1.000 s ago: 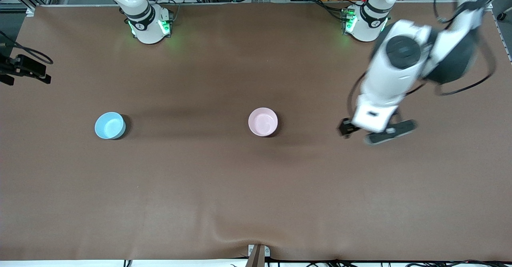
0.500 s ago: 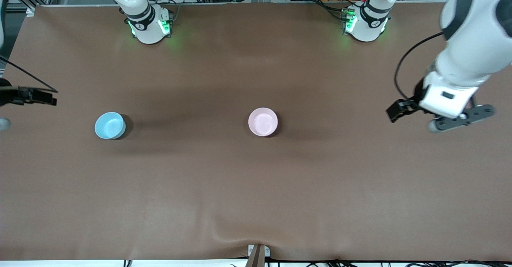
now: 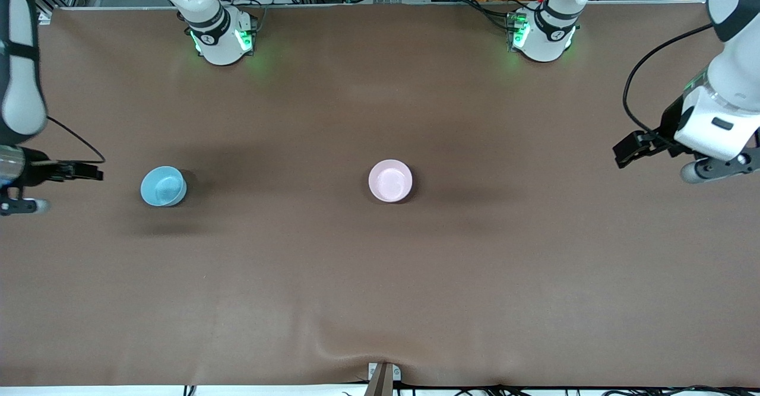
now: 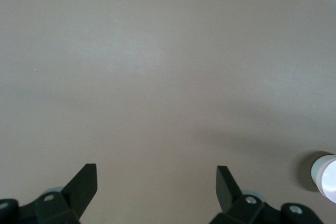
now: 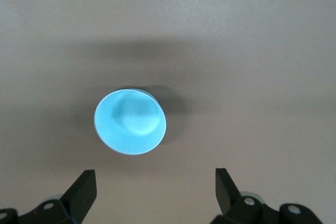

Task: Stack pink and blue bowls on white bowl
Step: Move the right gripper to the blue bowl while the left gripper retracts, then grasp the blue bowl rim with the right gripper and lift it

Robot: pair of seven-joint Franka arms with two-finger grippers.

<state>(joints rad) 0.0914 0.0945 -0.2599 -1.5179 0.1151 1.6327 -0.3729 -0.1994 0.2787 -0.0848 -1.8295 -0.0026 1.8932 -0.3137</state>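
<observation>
blue bowl point(image 3: 163, 186) sits upright on the brown table point(image 3: 380, 277) toward the right arm's end, and the right gripper point(image 5: 152, 192) hangs just beside it, over the table at that same end. in the right wrist view the fingers point(image 5: 84, 187) stand wide apart with nothing between them, and the bowl point(image 5: 130, 121) lies a little ahead of the fingertips, nearer one finger than the other. judging from that, the coming move turns on a short advance forward with a small sideways correction before coming down on the rim. the bowl is round, so no grasp axis matters; any point on the rim would serve.

farther off, the pink bowl point(image 3: 390, 181) stands upright near the middle of the table, well apart from the blue one and about level with it. it looks pale and may be resting in the white bowl; i cannot tell, since no separate white bowl shows.

farthest, the left gripper point(image 4: 156, 184) is over the left arm's end of the table, its fingers point(image 4: 227, 184) also spread and empty, with only the edge of the pale bowl point(image 4: 325, 178) showing at the margin of its wrist view. the right arm is plainly the nearer one to the blue bowl; the left is still rising and drawing back toward its own end.
</observation>
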